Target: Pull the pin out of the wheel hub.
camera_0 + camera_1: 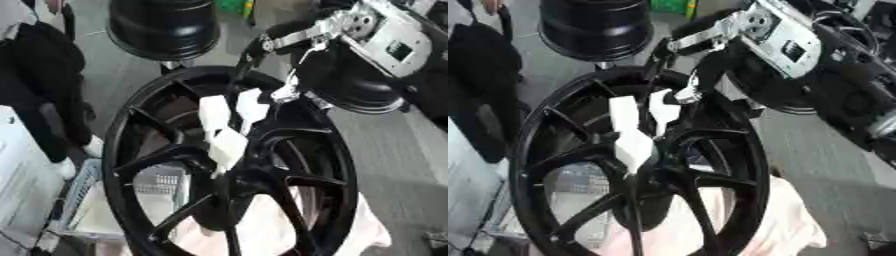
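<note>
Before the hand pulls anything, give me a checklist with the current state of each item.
1. Right hand over the centre of the wheel hub: not yet, its silver fingers are off to the side of the middle.
2. Pin visible: cannot tell, the white blocks hide the centre.
3. Fingers closed on the pin: cannot tell.
4. Wheel lying flat: ok.
5. Left hand free to help: cannot tell, it shows in neither view.
6. Spokes not caught by the fingers: cannot tell.
</note>
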